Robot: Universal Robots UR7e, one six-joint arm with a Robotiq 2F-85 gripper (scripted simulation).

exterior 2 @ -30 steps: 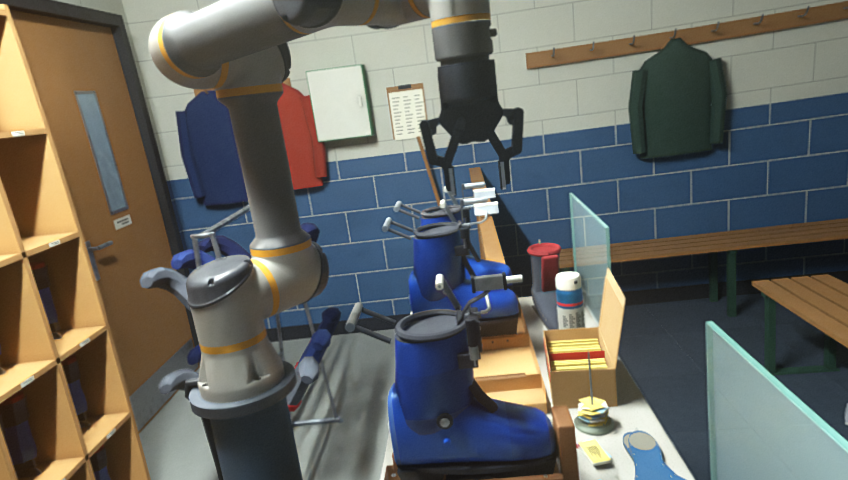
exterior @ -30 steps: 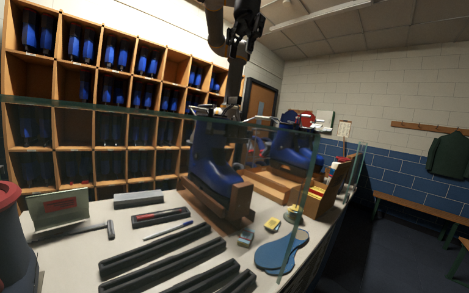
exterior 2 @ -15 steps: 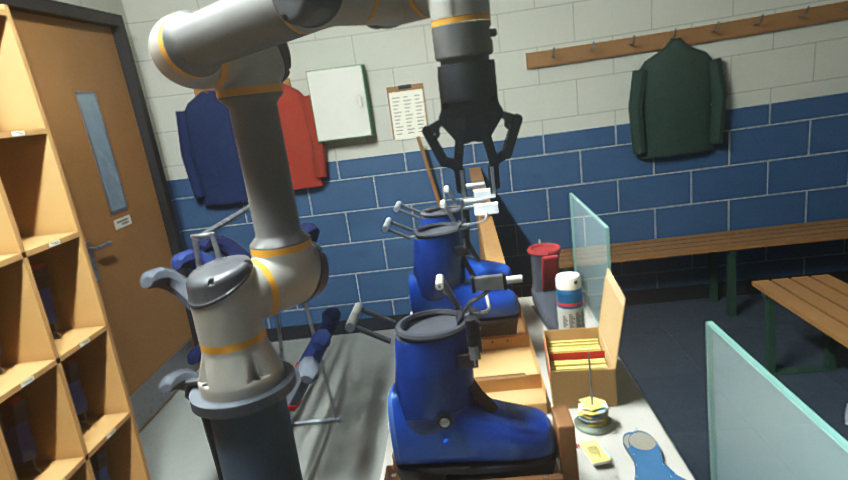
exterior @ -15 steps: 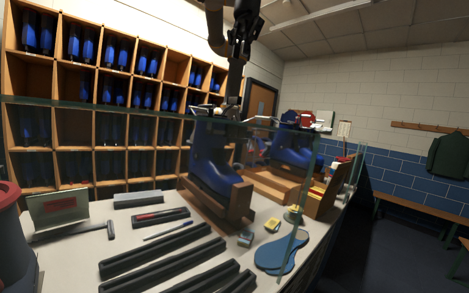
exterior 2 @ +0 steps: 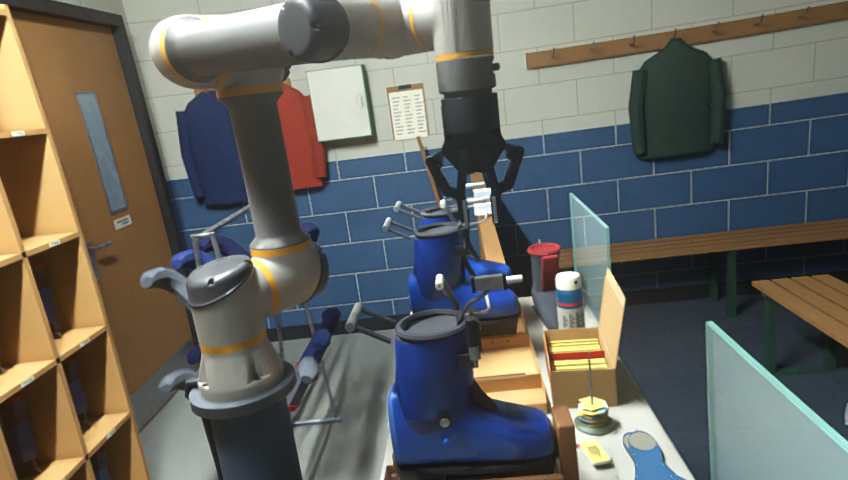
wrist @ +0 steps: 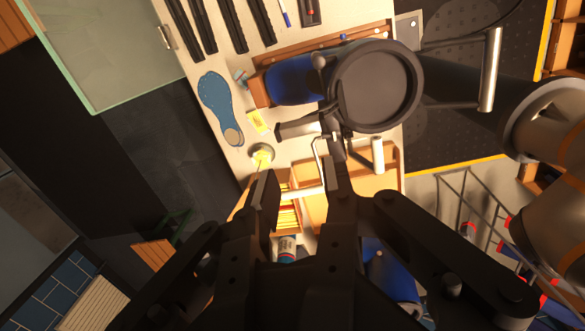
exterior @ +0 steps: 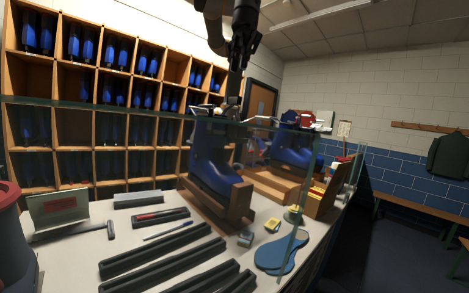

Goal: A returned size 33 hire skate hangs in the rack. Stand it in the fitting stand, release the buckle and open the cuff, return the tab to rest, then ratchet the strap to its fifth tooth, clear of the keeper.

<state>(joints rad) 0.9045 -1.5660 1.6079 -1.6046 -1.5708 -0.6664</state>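
Note:
The near blue skate [exterior: 211, 162] [exterior 2: 452, 392] stands upright in the wooden fitting stand [exterior: 226, 204], seen partly through the counter's glass screen, which dims its cuff and buckle levers [exterior: 207, 110]. From above, its dark round cuff top [wrist: 371, 84] is in the upper part of the wrist camera, right of centre, with a grey buckle tab [wrist: 293, 131] sticking out beside it. A second blue skate [exterior 2: 443, 262] [exterior: 292, 145] stands further back on a stepped wooden block. My gripper [exterior 2: 474, 178] [exterior: 239, 62] [wrist: 297, 193] hangs high above the two skates, fingers pointing down, partly closed with nothing between them.
Behind the counter, wooden cubby shelves [exterior: 103, 103] hold several blue skates. On the counter lie black foam trays [exterior: 162, 255], a pen, a blue insole [exterior: 276, 252], small yellow pads and a cardboard box [exterior 2: 580, 357]. A glass screen [exterior: 301, 193] lines the counter edge.

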